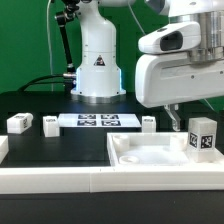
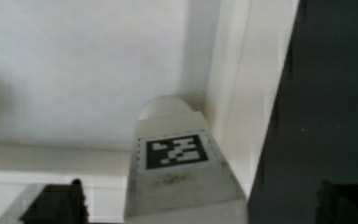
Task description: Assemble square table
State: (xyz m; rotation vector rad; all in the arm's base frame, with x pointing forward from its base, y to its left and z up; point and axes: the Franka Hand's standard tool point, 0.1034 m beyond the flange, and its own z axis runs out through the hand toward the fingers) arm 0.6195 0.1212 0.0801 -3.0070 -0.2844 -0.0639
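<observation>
The white square table top (image 1: 135, 163) with its raised rim lies at the front on the exterior view's right. One white leg (image 1: 203, 135) with a black-and-white tag stands upright in its near right corner. My gripper (image 1: 185, 120) hangs just above that leg. In the wrist view the leg (image 2: 179, 150) rises from the corner of the table top (image 2: 69, 70), and it sits between my fingertips (image 2: 55, 203) with a gap on each side. The gripper (image 2: 197, 208) is open and touches nothing. Three more legs (image 1: 18, 124), (image 1: 48, 124), (image 1: 148, 123) lie on the black table.
The marker board (image 1: 97, 121) lies flat between the loose legs, in front of the robot base (image 1: 97, 65). A long white rail (image 1: 50, 182) edges the black surface at the front. Black cables trail at the back on the exterior view's left.
</observation>
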